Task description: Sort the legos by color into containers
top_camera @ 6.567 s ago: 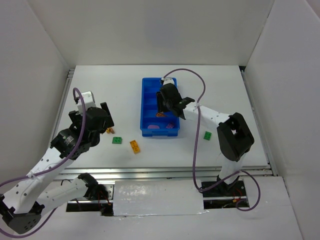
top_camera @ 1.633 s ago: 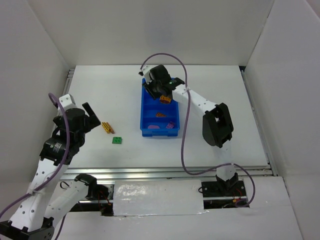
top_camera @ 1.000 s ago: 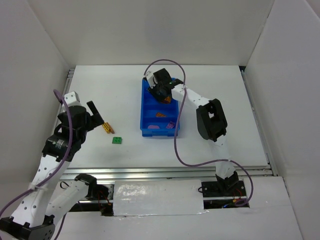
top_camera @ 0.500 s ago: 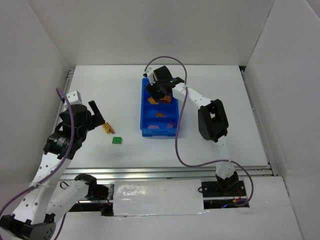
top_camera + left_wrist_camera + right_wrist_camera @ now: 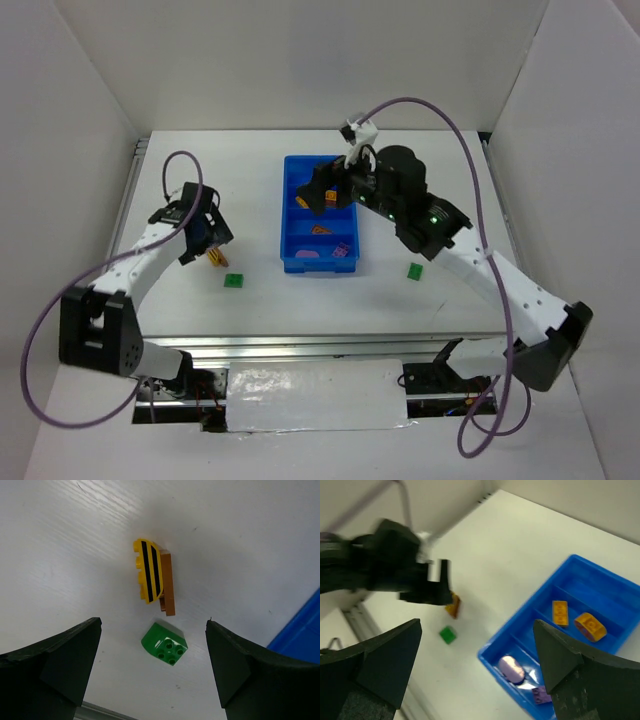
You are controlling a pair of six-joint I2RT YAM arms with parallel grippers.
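White desk showed in every view, white walls in all but the left wrist's. At the far left the left gripper (image 5: 205, 235) hung over a pair of legos. From above I could make out only one end of them poking out beneath it. Its own camera showed them whole: a yellow striped brick (image 5: 149, 571) with an orange brick (image 5: 168, 584) flush along its right side. Both long axes ran away from the fingers, slightly tilted. Just nearer lay a green brick (image 5: 164, 643), studs facing the camera. That gripper stood wide open and empty, touching none of the three.

The blue tray (image 5: 290, 215) lay mid-desk with its long axis running away from the arm bases. The right gripper (image 5: 322, 192) hovered over its far half and hid part of it. An orange lego (image 5: 300, 201) and a second orange lego (image 5: 322, 230) lay in the middle compartments. A pink piece (image 5: 308, 254) and a purple piece (image 5: 342, 250) shared the nearest one. The right wrist picture was smeared by motion, but its fingers were spread fully apart with nothing between them. Right of the tray, a lone green lego (image 5: 415, 270) sat on the desk.
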